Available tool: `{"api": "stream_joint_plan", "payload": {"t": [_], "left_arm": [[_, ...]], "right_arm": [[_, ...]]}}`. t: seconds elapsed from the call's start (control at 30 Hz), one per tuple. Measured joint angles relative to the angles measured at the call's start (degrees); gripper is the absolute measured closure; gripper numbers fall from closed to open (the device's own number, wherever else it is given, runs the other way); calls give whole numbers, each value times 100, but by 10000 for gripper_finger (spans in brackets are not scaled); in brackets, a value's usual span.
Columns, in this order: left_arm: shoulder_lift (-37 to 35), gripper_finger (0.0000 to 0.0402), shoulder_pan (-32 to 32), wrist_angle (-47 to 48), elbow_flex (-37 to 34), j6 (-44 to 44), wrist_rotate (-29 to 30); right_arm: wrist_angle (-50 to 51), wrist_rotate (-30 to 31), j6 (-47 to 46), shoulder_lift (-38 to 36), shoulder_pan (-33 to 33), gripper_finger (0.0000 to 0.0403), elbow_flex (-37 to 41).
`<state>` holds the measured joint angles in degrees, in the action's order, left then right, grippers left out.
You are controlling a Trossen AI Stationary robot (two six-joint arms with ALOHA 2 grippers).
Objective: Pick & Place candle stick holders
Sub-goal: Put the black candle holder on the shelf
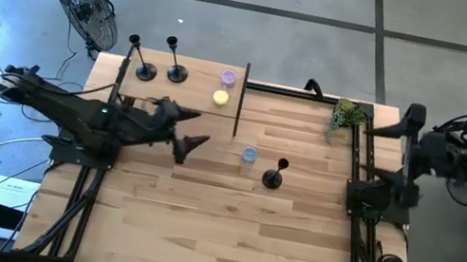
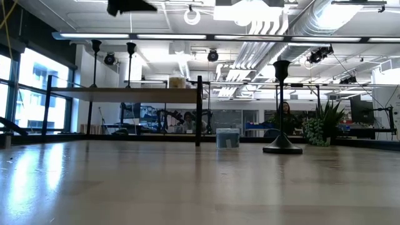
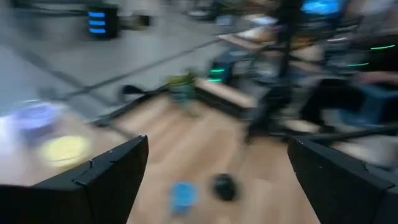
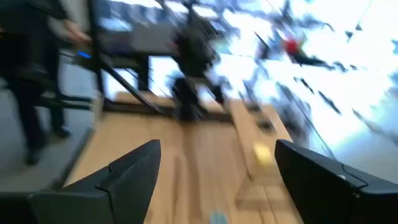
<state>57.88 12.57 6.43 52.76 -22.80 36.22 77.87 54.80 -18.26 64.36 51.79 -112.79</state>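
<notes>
Two black candle stick holders (image 1: 144,65) (image 1: 176,65) stand upright on their round bases on a raised wooden shelf (image 1: 187,94) at the table's far left. The third holder (image 1: 275,175) stands upright on the table near the middle; it also shows in the low view (image 2: 281,106). My left gripper (image 1: 189,142) hovers open and empty above the table, between the shelf and that holder, high in the low view (image 2: 131,6). My right gripper (image 1: 407,118) is open and empty, drawn back at the table's right edge.
A blue cup (image 1: 249,155) stands just left of the third holder. A purple cup (image 1: 228,77) and a yellow cup (image 1: 220,98) sit on the shelf's right end. A black post (image 1: 240,103) edges the shelf. A small plant (image 1: 347,117) stands at the far right.
</notes>
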Motion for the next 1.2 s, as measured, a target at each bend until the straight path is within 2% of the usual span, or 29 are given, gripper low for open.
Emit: {"api": "stream_joint_plan", "payload": {"t": [0.13,0.3,0.5,0.63,0.7,0.8,0.97,1.07,1.2], "left_arm": [[-449,23,268,17,-1,-15,-537],[-791,23,514,21,-1,-33,-731],[-915,23,554,15,-1,-32,-1236],[-862,23,550,13,-1,-28,-1669],[-840,23,550,26,-1,-22,-1804],[-846,23,550,18,-1,-19,-1955],[-848,23,548,7,-1,-19,-2069],[-852,23,548,-24,-1,-20,-2097],[-850,23,548,-30,-1,-21,-2117]], "right_arm": [[1213,234,-1811,34,-2,91,227],[961,257,-2402,33,-5,91,1272],[1035,480,-4353,-76,-8,91,2816],[725,537,-5701,-90,-9,91,3986],[258,664,-6056,-82,-67,91,4598],[-1007,829,-5999,10,-301,91,5523],[-3822,980,-4533,176,-836,91,6937],[-5255,917,-4247,240,-1192,91,7597],[-6608,802,-3883,232,-1530,91,8286]]}}
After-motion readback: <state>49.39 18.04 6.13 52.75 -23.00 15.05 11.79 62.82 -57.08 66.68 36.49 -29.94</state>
